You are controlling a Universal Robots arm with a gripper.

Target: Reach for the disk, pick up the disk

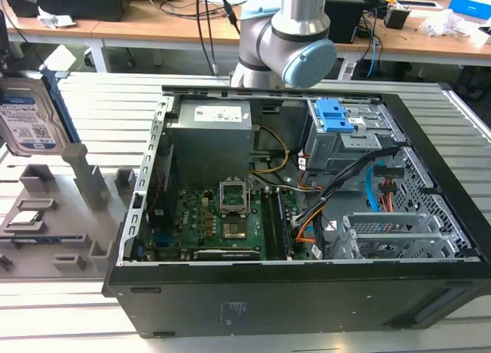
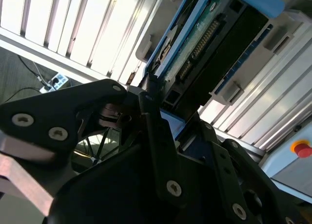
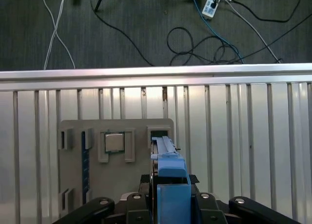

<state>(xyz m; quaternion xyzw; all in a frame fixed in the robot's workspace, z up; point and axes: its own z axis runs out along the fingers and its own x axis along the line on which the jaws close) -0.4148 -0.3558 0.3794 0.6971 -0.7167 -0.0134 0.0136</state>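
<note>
- Silver-grey disk: held upright on edge at the exterior view's left, above the grey holder and apart from it. Its white-and-blue label faces the camera.
- Gripper: pressed onto the disk from both flat sides. In the first wrist view the disk is seen edge-on, with its blue bracket between the black gripper parts.
- Fingers: in the second wrist view a black finger lies against the disk, whose connector end and circuit-board side show.
- Holder: rests on the slatted aluminium bench. A small square chip sits in one of its recesses, near the disk but apart from it.
- Computer case: black, side open, on the bench just to the exterior view's right of the holder. Inside are a green motherboard and blue drive-bay clips.
- Arm: a grey joint with a light-blue cap stands behind the case.
- Floor: dark, beyond the bench edge, with loose cables and a power strip.
</note>
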